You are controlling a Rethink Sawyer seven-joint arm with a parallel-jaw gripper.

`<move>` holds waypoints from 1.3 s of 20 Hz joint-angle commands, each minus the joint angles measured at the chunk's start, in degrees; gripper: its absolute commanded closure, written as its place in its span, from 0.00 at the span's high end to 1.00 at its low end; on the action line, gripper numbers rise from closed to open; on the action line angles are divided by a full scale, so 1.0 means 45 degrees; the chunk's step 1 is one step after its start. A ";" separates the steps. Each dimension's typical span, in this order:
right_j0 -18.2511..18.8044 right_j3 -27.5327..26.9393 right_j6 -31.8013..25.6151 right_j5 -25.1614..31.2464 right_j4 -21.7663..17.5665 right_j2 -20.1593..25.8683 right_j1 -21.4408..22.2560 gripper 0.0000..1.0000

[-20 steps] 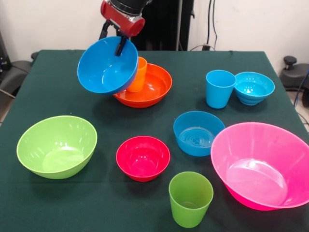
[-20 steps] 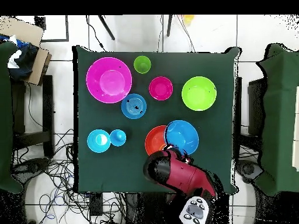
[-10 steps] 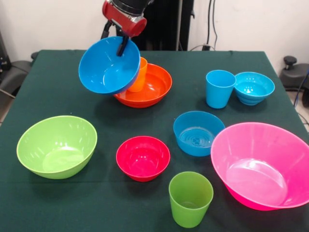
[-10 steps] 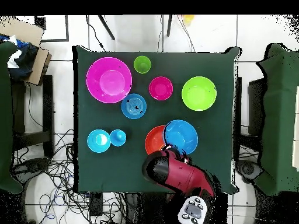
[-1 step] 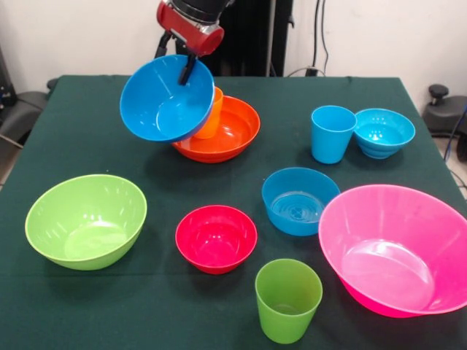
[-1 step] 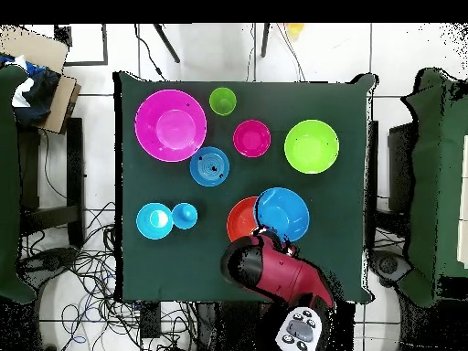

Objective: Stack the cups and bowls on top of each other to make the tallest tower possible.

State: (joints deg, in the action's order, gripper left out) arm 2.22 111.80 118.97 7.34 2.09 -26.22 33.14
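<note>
My gripper (image 5: 187, 67) is shut on the far rim of the large blue bowl (image 5: 164, 102), holding it tilted in the air with its opening facing the camera. The bowl hangs just left of the orange cup (image 5: 212, 113), which stands inside the wide orange bowl (image 5: 233, 135); in the overhead view the blue bowl (image 6: 283, 213) overlaps the orange bowl (image 6: 239, 219). On the table lie the lime green bowl (image 5: 86, 220), red bowl (image 5: 216, 238), green cup (image 5: 288, 299), medium blue bowl (image 5: 299, 200), pink bowl (image 5: 394, 248), light blue cup (image 5: 332, 133) and turquoise bowl (image 5: 383, 131).
A dark green cloth covers the table (image 5: 87, 146). The pink bowl stands near the table's front right corner. In the overhead view my red arm (image 6: 279, 274) reaches in over the table's bottom edge. Chairs and cables stand around the table.
The gripper has barely moved the blue bowl. Nothing else has moved.
</note>
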 commanded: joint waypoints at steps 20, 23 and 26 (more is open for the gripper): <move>-0.0441 -0.0093 0.1206 0.1270 -0.0087 0.1098 -0.0135 1.00; -0.0417 -0.0097 0.1169 0.1280 -0.0108 0.1103 -0.0122 1.00; -0.0420 -0.0081 0.1176 0.1240 -0.0114 0.1091 -0.0131 1.00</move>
State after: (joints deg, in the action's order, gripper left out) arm 1.33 111.80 118.97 7.34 2.09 -26.22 33.11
